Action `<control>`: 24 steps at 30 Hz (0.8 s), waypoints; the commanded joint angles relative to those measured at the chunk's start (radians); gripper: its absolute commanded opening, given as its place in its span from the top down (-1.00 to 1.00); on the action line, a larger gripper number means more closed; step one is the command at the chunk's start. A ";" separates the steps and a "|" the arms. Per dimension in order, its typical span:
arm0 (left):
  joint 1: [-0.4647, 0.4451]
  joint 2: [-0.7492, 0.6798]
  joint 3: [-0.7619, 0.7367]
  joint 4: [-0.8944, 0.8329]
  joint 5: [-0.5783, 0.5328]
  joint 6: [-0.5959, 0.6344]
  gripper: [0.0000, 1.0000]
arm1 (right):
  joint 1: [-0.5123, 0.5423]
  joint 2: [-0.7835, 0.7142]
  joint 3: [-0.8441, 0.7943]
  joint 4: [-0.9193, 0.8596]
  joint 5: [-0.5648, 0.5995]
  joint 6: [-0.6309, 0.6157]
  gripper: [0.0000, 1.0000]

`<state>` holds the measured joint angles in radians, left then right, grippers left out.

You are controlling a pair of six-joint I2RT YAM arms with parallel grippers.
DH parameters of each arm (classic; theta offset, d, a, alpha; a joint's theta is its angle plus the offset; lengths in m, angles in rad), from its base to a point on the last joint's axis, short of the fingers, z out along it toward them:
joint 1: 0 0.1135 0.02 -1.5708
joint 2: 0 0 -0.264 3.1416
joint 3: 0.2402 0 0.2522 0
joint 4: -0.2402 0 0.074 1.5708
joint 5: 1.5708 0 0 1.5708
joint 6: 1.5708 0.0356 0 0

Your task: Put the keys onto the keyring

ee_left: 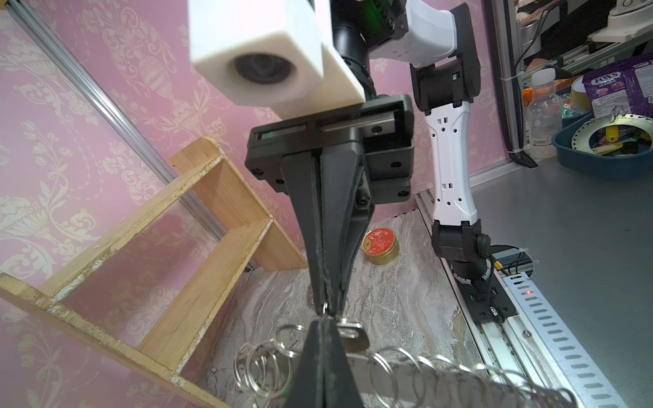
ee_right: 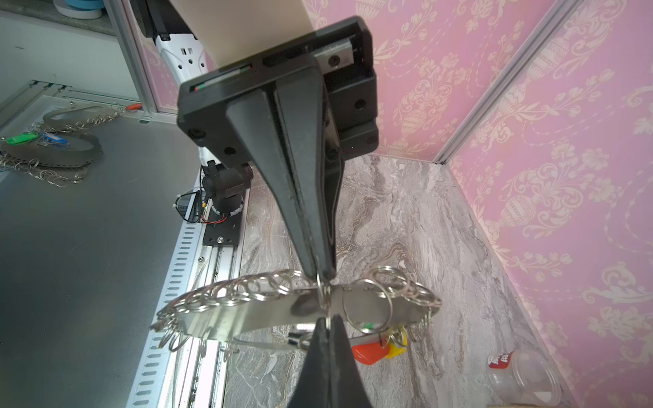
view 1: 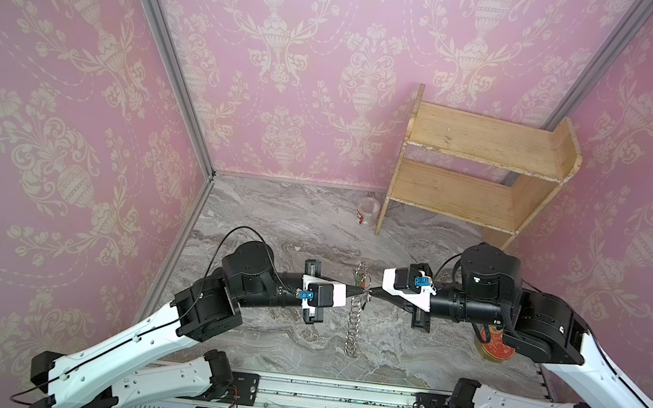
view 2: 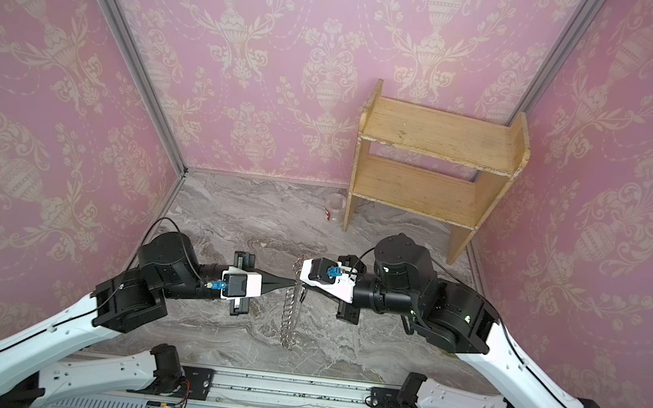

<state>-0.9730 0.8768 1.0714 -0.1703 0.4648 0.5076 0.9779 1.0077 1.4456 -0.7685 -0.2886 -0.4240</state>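
The right gripper (ee_right: pixel 327 319) sits closest to the lens in the right wrist view. Its black fingers rise from the bottom edge and are pressed together on the small keyring (ee_right: pixel 324 296) at lower centre. The left gripper (ee_right: pixel 319 273) comes down from above and is clamped on the same ring from the opposite side, so the two tips meet almost nose to nose. In both top views that meeting point lies mid-frame, above the marble surface (view 1: pixel 293 226).

The ring is threaded through a flat metal strip (ee_right: pixel 247 318) edged with linked rings, which appears to hang clear of the surface. A red tag (ee_right: pixel 367 353) and a yellow tag (ee_right: pixel 397 348) dangle beneath it at lower right, so those keys seem already on. A bare silver key (ee_left: pixel 353 335) lies just beside the tips in the left wrist view.

Pinching from two sides probably steadies the ring against twisting under the strip's weight — whether the key's hole has caught the coil I cannot tell. A red-lidded tin (view 1: pixel 495 345) stands well apart, partly under the right arm.
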 commanded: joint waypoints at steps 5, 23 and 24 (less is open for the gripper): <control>-0.002 -0.039 -0.037 0.228 -0.045 -0.058 1.00 | -0.008 -0.026 -0.051 0.008 -0.014 0.075 1.00; 0.002 -0.052 -0.097 0.389 -0.052 -0.086 1.00 | -0.056 -0.003 -0.193 0.184 -0.147 0.214 1.00; 0.003 -0.051 -0.100 0.394 -0.052 -0.088 1.00 | -0.056 0.001 -0.203 0.207 -0.164 0.228 1.00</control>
<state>-0.9707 0.8452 0.9569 0.0139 0.4248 0.4526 0.9154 0.9741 1.2900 -0.5743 -0.3710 -0.2497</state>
